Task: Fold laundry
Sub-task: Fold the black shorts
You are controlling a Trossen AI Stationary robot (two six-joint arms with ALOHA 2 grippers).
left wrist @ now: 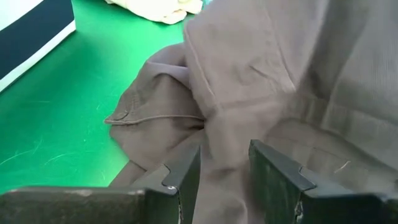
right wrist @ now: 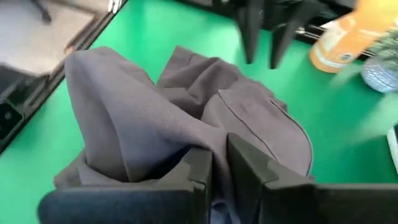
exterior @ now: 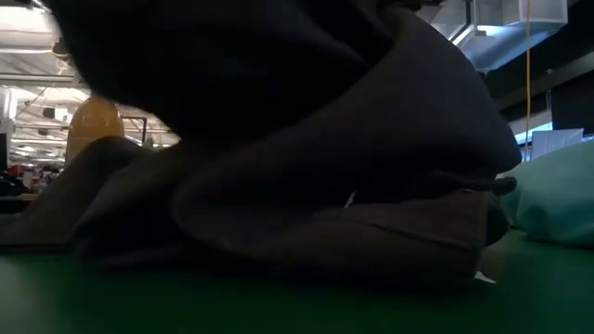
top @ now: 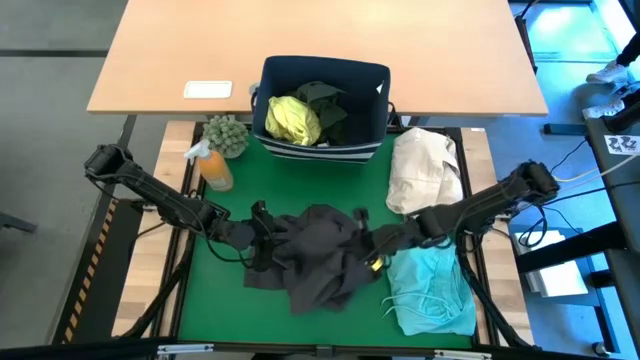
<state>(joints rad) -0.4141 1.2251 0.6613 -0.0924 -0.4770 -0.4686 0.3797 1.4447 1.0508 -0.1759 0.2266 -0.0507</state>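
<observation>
A charcoal grey garment (top: 315, 258) lies bunched in the middle of the green mat (top: 215, 300), and it fills the low view (exterior: 306, 186). My left gripper (top: 262, 235) is at its left side and my right gripper (top: 375, 245) at its right side, only the right one shut on its cloth. A turquoise garment (top: 432, 292) lies crumpled on the mat at the near right. A yellow-green shirt (top: 292, 120) and a dark garment (top: 325, 98) sit in the navy bin (top: 375, 85). My left gripper holds its two fingers part open over the grey garment's left side (left wrist: 225, 146), coming slanting down from the table's left. No cloth runs through the gap. The cloth beyond the fingers rests on the mat. My right gripper pinches a gathered fold at the grey garment's right side (right wrist: 219, 163) between its two fingers (right wrist: 198, 169), which stand close together. It comes slanting down from the table's right. The cloth rises in a tent toward the fingers, and its lower edges lie on the mat.
A cream-beige cloth bundle (top: 425, 170) lies at the far right of the mat. An orange bottle (top: 214, 168) and a small plant (top: 227, 133) stand at the far left. The bin stands at the mat's far edge. Bare mat shows at the near left.
</observation>
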